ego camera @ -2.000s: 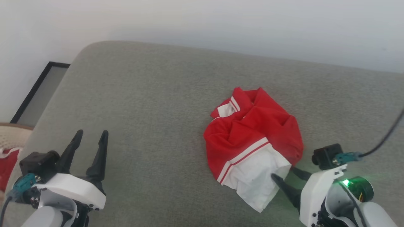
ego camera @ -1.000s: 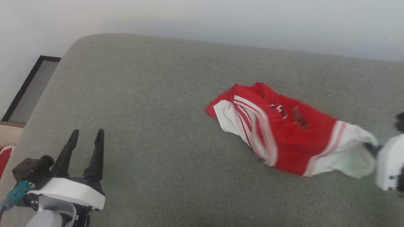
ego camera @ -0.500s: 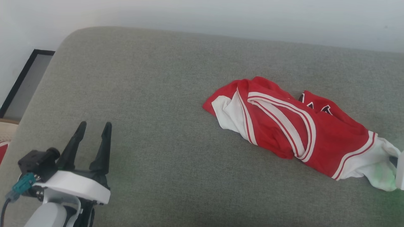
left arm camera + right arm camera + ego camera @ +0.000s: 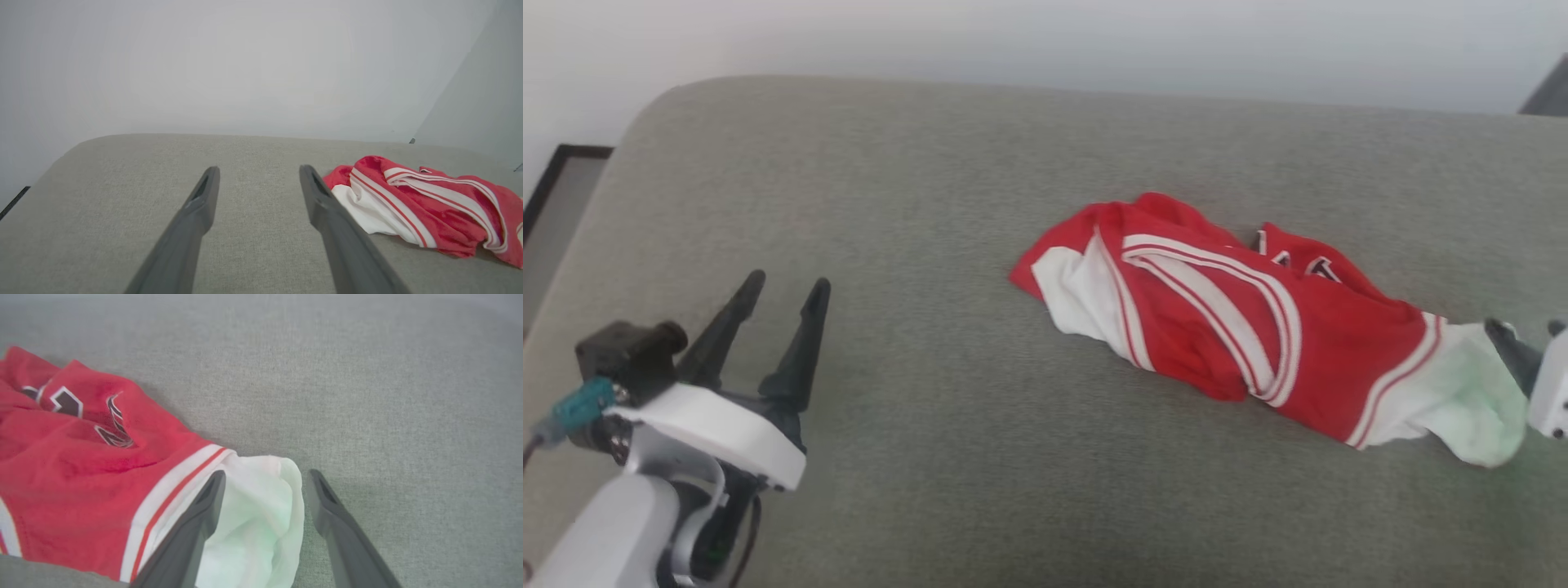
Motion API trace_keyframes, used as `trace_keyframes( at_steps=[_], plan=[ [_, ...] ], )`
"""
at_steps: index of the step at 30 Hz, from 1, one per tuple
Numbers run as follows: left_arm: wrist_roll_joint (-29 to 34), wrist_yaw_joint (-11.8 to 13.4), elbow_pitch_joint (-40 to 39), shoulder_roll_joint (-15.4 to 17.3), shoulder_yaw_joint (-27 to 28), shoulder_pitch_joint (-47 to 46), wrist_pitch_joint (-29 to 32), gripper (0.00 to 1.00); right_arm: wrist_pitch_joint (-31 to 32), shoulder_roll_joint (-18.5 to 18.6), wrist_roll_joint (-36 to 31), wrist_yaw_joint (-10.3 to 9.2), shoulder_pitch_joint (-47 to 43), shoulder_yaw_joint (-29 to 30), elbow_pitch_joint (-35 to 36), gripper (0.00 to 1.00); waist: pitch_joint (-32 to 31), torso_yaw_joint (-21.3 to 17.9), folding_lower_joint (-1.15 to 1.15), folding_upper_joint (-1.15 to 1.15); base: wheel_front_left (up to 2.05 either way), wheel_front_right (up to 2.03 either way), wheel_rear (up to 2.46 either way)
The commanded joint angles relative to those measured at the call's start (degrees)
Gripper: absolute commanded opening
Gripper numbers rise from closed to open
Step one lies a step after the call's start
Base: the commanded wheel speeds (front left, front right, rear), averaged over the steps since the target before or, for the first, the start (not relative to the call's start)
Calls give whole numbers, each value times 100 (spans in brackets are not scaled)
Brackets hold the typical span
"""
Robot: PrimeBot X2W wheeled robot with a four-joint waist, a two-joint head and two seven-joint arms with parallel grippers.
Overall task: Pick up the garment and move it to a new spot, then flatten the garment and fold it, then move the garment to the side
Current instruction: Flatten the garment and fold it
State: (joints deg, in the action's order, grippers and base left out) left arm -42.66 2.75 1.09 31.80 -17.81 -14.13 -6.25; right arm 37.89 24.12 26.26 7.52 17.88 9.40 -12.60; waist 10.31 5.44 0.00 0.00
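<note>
The garment [image 4: 1258, 327], red with white panels and striped trim, lies stretched out and crumpled on the right half of a grey cushion [image 4: 915, 188]. Its white end points right, where my right gripper [image 4: 1529, 331] stands at the frame edge. In the right wrist view the right gripper [image 4: 267, 473] is open, its fingers straddling the white end of the garment [image 4: 81, 469] without pinching it. My left gripper [image 4: 788, 283] hovers open at the lower left, well clear of the cloth. The left wrist view has the left gripper [image 4: 258, 169] open over bare cushion, the garment [image 4: 429, 204] off to its right.
The cushion's rounded far edge meets a pale wall [image 4: 1045, 41]. A dark-framed panel [image 4: 556, 188] stands on the floor past the cushion's left corner. A dark corner [image 4: 1547, 90] shows at the upper right. Bare cushion lies between the left gripper and the garment.
The right gripper, shut on the white end, dragged the bunched garment rightward and stretched it out; now its jaws have opened. The camera has turned right. The left gripper stayed open.
</note>
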Motion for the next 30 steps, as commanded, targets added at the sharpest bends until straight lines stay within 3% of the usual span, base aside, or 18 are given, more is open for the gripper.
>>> trace_keyframes(
  at_steps=[1, 15, 21, 30],
  plan=[
    [-34, -30, -29, 19, 11, -90, 34, 100, -77, -56, 24, -6, 33, -4, 86, 100, 2, -115, 0, 0, 0, 0, 0],
    [-337, -270, 43, 359, -334, -1038, 1550, 100, -1746, -1126, -365, -5, -124, -3, 1356, 100, 204, -1135, 0, 0, 0, 0, 0],
    [-545, -382, 475, 333, -597, -1593, 2412, 100, -2225, -1443, -491, -5, -226, -97, 1617, 100, 370, -1495, 0, 0, 0, 0, 0],
    [-815, -207, 1392, 41, -1113, -2232, 3886, 100, -2467, -1676, -504, -5, -268, -134, 1613, 100, 596, -1779, 0, 0, 0, 0, 0]
  ],
)
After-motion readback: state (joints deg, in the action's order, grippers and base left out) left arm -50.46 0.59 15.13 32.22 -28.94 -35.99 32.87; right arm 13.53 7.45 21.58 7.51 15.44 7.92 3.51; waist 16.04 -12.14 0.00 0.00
